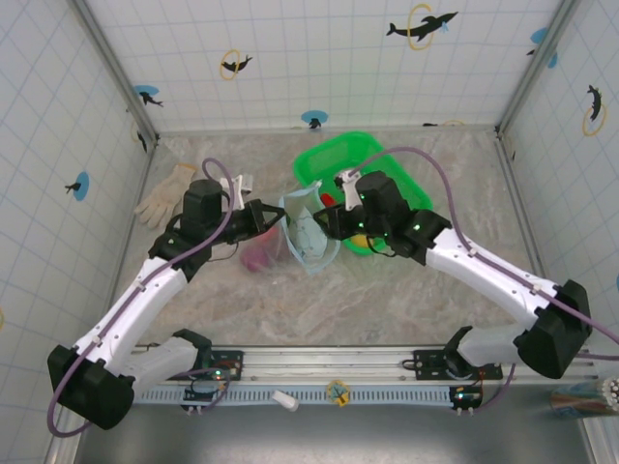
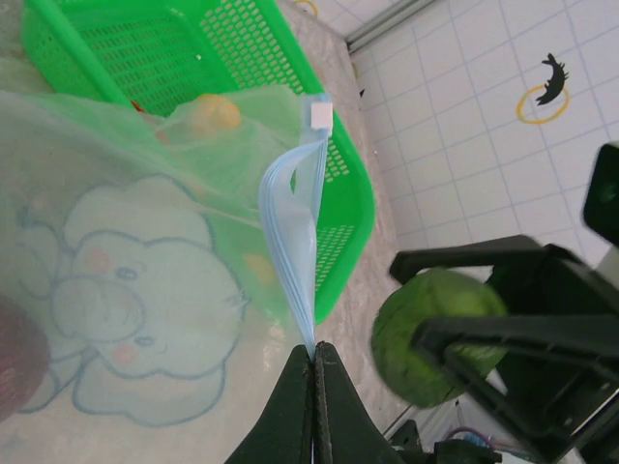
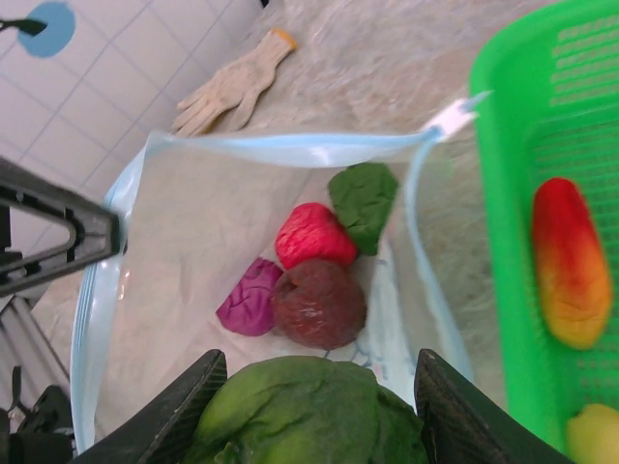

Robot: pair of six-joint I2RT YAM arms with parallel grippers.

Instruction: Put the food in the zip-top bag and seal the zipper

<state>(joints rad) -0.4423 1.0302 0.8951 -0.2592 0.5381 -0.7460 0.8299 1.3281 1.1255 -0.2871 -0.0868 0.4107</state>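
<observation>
The zip-top bag [image 1: 309, 242], a floppy, clear, blue-tinted plastic pouch printed with a cartoon elephant, sits between my two arms just beside the green mesh plastic basket [image 1: 358, 150]. Its lower part rests on the marbled tabletop [image 1: 387, 300]. I have it propped so the mouth faces up: my left gripper [image 2: 312, 358] is pinched tight on one end of the thin light-blue zipper [image 2: 285, 222], lifting that edge so the two lips bow apart. From the right wrist view I look straight down into the opening. A red strawberry-like toy [image 3: 311, 235], a dark green leafy piece [image 3: 365, 198], a purple chunk [image 3: 249, 298] and a round dark maroon toy [image 3: 317, 302] lie together at the bottom. My right gripper [image 3: 317, 372] is clamped around a large green leafy toy vegetable [image 3: 300, 416], held above the mouth and, as I judge it, lined up for dropping in. A long red-to-orange toy [image 3: 569, 261] and a yellow one [image 3: 592, 435] lie in the basket, so I reckon loading is a bit past halfway and sealing is not yet begun. The left arm reaches forward and inward, wrist turned toward the bag. The right arm stretches in on a long diagonal, wrist pitched down over the opening. A white fabric glove [image 1: 166, 196] lies well apart at the far left.
</observation>
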